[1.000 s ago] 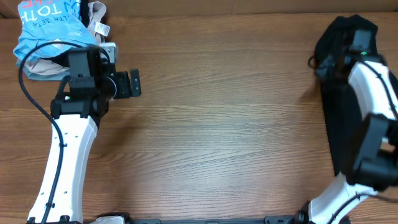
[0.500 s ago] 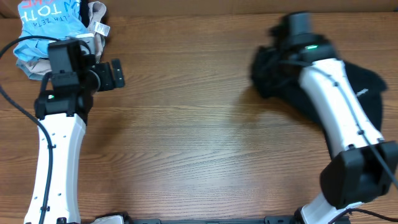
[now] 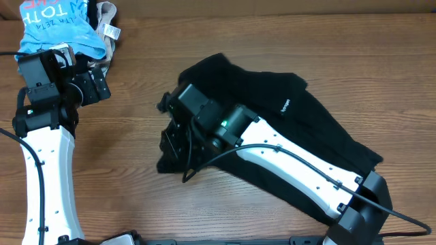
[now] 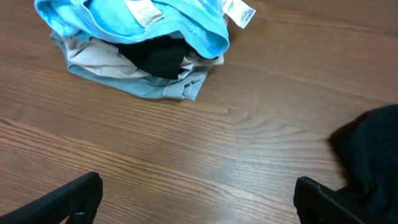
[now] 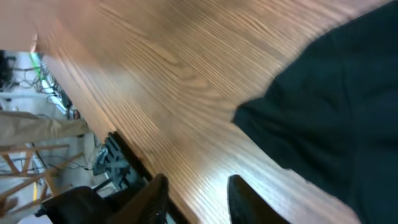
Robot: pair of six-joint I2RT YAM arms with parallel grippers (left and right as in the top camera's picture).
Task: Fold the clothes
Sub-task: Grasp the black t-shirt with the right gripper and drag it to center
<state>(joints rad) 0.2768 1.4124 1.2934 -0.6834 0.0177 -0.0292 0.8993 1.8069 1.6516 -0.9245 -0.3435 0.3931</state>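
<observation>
The black T-shirt point(image 3: 272, 102) lies crumpled and partly spread from the table's middle to the right, a small white logo point(image 3: 285, 106) on it. My right arm reaches across it. The right gripper point(image 3: 176, 139) hangs at the shirt's left edge. In the right wrist view the right gripper point(image 5: 199, 183) is open with only bare wood between its fingers, and the black T-shirt point(image 5: 336, 106) lies just beyond. My left gripper point(image 3: 99, 85) stands wide open at the far left, holding nothing; in its wrist view the left gripper point(image 4: 198, 183) frames bare wood, and the shirt's edge point(image 4: 373, 155) shows at right.
A light-blue garment point(image 3: 54, 24) with white lettering sits bunched on a beige garment point(image 3: 105, 20) in the back left corner, just beyond the left gripper. The same pile point(image 4: 155, 18) fills the top of the left wrist view. The table's front edge point(image 5: 124, 155) runs well below the right gripper.
My right arm swept from the far right to the middle, dragging the black T-shirt with it, and its jaws have parted off the cloth. The left arm drew back leftward.
</observation>
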